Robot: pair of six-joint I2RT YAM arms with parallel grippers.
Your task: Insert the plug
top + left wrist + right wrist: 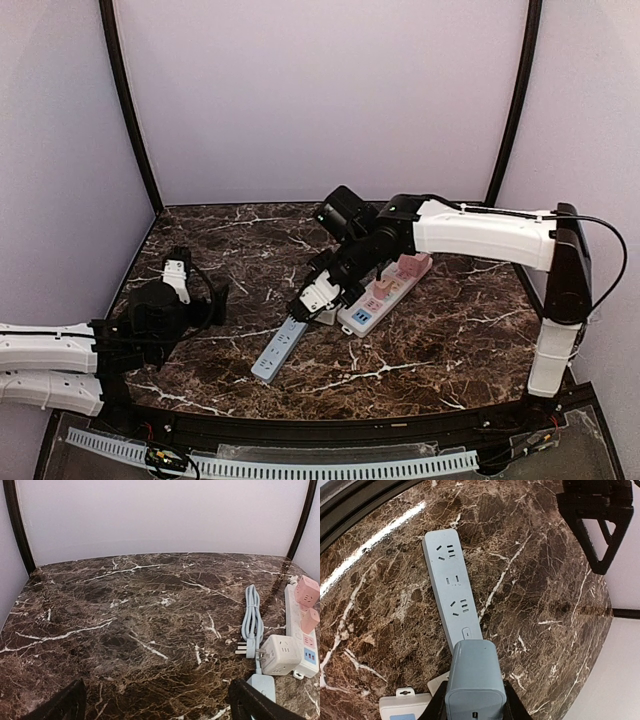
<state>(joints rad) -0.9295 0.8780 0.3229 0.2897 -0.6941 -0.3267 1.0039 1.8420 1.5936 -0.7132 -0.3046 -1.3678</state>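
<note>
My right gripper is shut on a pale blue cube plug, its black fingers clamping both sides. The cube hangs over the switch end of the pale blue power strip, which lies flat with three socket groups showing. From above, the right gripper sits at the strip's far end. My left gripper is open and empty well above the marble, far left of the strip. A blue cable with a three-pin plug lies flat beside a pale cube.
A white power strip with pink cube adapters lies just right of the blue strip; in the left wrist view it lies at the right edge. Purple walls and black corner posts enclose the marble table.
</note>
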